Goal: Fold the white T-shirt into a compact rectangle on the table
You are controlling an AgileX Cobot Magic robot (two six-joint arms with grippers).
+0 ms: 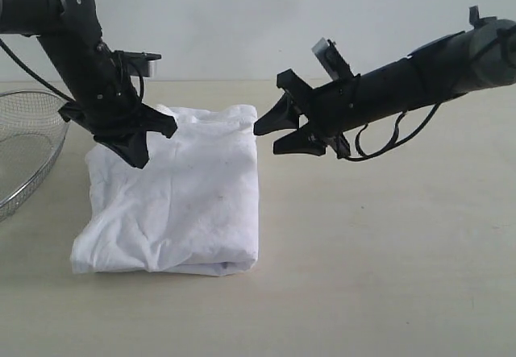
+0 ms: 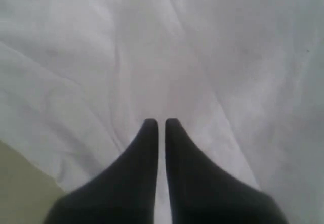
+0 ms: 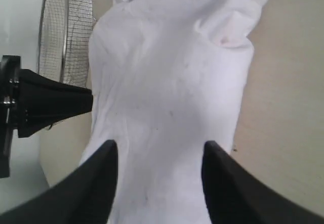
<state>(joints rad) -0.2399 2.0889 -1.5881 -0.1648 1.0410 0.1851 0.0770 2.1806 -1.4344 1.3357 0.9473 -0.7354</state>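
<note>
White T-shirt (image 1: pixel 181 204), folded to rough rectangle, lies left of table (image 1: pixel 387 276) centre. Left gripper (image 1: pixel 137 143) pressed together w/ tips above shirt's far-left corner; right gripper (image 1: pixel 270 135) spread, empty, beside far-right corner. Step: final tidy. Next: flatten bulges, square edges.

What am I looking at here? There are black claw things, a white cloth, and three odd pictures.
It is a robot with two black arms, each ending in a gripper with two fingers. One picture is from a camera off to the side; the other two come from small cameras on the arms' wrists, looking along the fingers. On the pale table lies a white T-shirt, already folded into a rough rectangle. At the edge of the side view sits a wire-mesh basket. The left gripper is shut, pointing down at the shirt's far corner from above, not touching it. The right gripper is open beside the shirt, holding nothing.
</note>
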